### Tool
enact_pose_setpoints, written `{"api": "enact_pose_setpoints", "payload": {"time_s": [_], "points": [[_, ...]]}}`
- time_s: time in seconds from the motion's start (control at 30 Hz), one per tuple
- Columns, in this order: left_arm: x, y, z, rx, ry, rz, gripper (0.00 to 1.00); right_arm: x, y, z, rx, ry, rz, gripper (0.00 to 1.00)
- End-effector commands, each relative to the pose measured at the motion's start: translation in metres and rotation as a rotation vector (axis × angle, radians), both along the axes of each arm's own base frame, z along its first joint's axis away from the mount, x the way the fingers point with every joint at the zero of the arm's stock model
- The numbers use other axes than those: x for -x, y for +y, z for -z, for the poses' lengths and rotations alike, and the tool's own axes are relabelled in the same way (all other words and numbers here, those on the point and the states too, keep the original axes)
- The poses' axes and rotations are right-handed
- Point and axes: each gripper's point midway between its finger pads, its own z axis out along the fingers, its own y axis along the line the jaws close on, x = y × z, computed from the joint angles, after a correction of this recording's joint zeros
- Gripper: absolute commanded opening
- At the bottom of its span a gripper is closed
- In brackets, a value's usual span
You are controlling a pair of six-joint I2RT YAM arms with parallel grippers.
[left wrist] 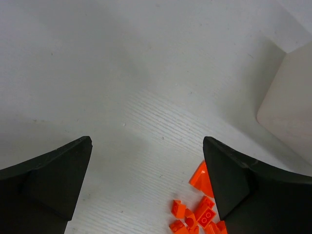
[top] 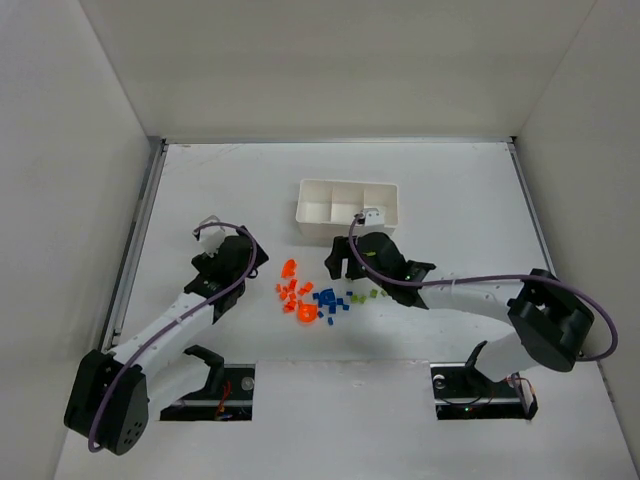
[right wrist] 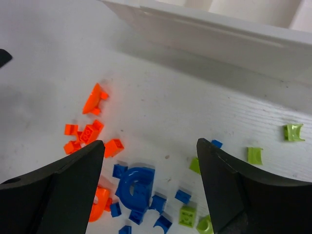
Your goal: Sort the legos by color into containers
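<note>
Near the right tool [right wrist: 150, 143], scattered legos [right wrist: 134, 183]

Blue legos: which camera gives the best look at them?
The right wrist view: the blue legos lie close up, shapes clear. The top external view shows them as tiny specks beside the other colors. The left wrist view shows only orange legos.
</note>
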Motion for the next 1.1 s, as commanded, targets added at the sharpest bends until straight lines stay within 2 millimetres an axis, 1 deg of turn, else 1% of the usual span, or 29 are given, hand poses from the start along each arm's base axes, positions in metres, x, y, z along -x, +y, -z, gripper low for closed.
{"api": "enact_pose_setpoints", "payload": {"time_s": [0.0,0.1,0.13,0.17,0.2,0.23,0.3,0.33,0.37,0.4,0.43,0.5,0.57,0.6,0.63,0.67,0.7,0.73,0.8,0.87,0.9,0.97,1.07], "points": [[-0.007,-0.005,-0.009,0.002,-0.019,0.027,1.00,-0.005,0.029,-0.034,-0.100,-0.064,-0.034,0.82],[-0.005,-0.002,-0.012,0.014,-0.035,0.016,1.00,-0.004,0.033,-0.037,-0.116,-0.064,-0.033,0.81],[-0.004,0.001,-0.012,0.022,-0.049,0.008,1.00,-0.004,0.034,-0.038,-0.124,-0.063,-0.029,0.78],[-0.003,0.004,-0.013,0.030,-0.071,-0.006,1.00,-0.005,0.034,-0.040,-0.131,-0.061,-0.024,0.73],[-0.003,0.007,-0.014,0.036,-0.085,-0.013,1.00,-0.005,0.035,-0.041,-0.139,-0.059,-0.024,0.64],[-0.003,0.010,-0.015,0.037,-0.099,-0.021,1.00,-0.005,0.036,-0.042,-0.146,-0.056,-0.020,0.47],[-0.003,0.014,-0.014,0.039,-0.124,-0.032,1.00,-0.006,0.037,-0.043,-0.159,-0.042,-0.007,0.20],[-0.003,0.015,-0.014,0.040,-0.134,-0.035,1.00,-0.006,0.038,-0.042,-0.167,-0.033,-0.002,0.18],[-0.003,0.017,-0.014,0.037,-0.146,-0.038,1.00,-0.007,0.041,-0.040,-0.172,-0.021,0.006,0.18],[-0.003,0.020,-0.015,0.031,-0.162,-0.049,1.00,-0.009,0.043,-0.039,-0.178,-0.010,0.013,0.20],[-0.002,0.022,-0.015,0.027,-0.174,-0.054,1.00,-0.010,0.045,-0.037,-0.179,-0.004,0.016,0.25],[-0.001,0.019,-0.015,0.038,-0.208,-0.050,1.00,-0.014,0.054,-0.031,-0.179,0.011,0.025,0.43],[0.000,0.015,-0.015,0.043,-0.242,-0.026,0.99,-0.018,0.061,-0.025,-0.171,0.026,0.018,0.54],[0.000,0.015,-0.019,0.040,-0.262,-0.015,0.85,-0.020,0.067,-0.022,-0.168,0.032,0.006,0.58],[-0.001,0.015,-0.022,0.030,-0.279,-0.002,0.61,-0.021,0.074,-0.020,-0.169,0.038,-0.012,0.61],[0.000,0.016,-0.025,0.022,-0.294,0.001,0.45,-0.021,0.082,-0.016,-0.170,0.052,-0.037,0.63],[0.000,0.015,-0.027,0.019,-0.302,0.005,0.37,-0.020,0.089,-0.013,-0.175,0.068,-0.059,0.64],[-0.001,0.016,-0.027,0.015,-0.301,0.003,0.34,-0.020,0.094,-0.009,-0.184,0.086,-0.073,0.64],[-0.001,0.014,-0.023,0.009,-0.288,0.013,0.34,-0.018,0.104,-0.002,-0.192,0.099,-0.105,0.64],[-0.003,0.011,-0.019,0.009,-0.285,0.022,0.36,-0.019,0.109,0.003,-0.199,0.104,-0.116,0.64],[-0.005,0.002,-0.017,0.009,-0.274,0.063,0.39,-0.015,0.120,0.009,-0.215,0.124,-0.158,0.63],[-0.005,-0.007,-0.014,0.013,-0.264,0.099,0.40,-0.015,0.123,0.017,-0.213,0.142,-0.166,0.61],[-0.004,-0.011,-0.013,0.005,-0.260,0.122,0.41,-0.019,0.126,0.028,-0.207,0.164,-0.163,0.56]]}}
